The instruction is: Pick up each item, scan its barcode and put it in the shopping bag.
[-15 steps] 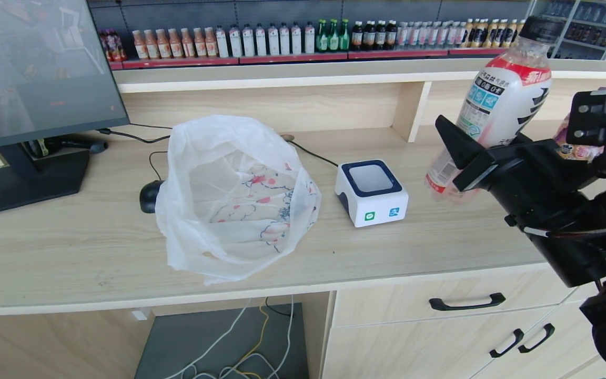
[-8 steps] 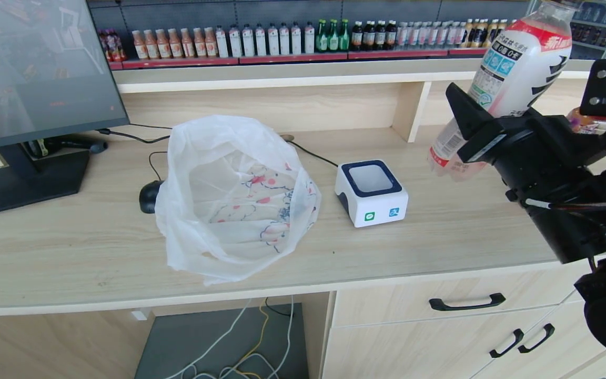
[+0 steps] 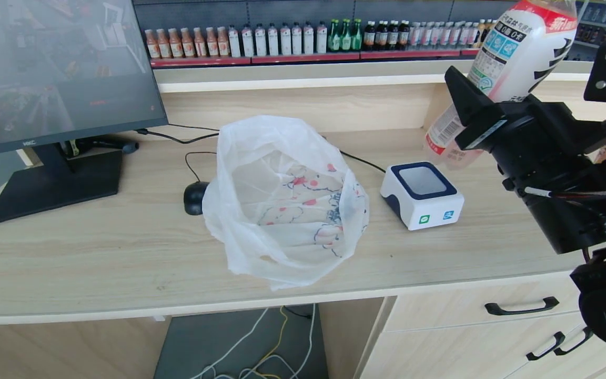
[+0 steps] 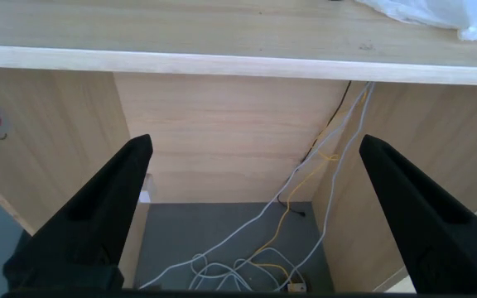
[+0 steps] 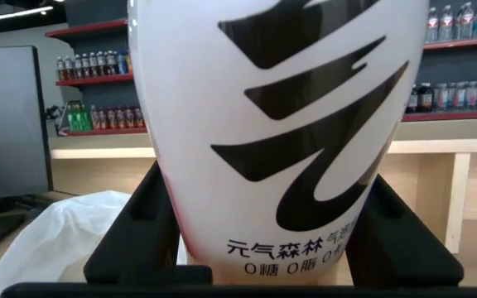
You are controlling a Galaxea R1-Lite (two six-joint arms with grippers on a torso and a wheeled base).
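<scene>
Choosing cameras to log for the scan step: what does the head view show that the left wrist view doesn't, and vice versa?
Head, not left wrist: bottle held raised in the right gripper, right of the scanner; mouse; monitor.
Left wrist, not head: left gripper, open, facing the recess under the counter.
Both: shopping bag, counter, loose cables underneath.
</scene>
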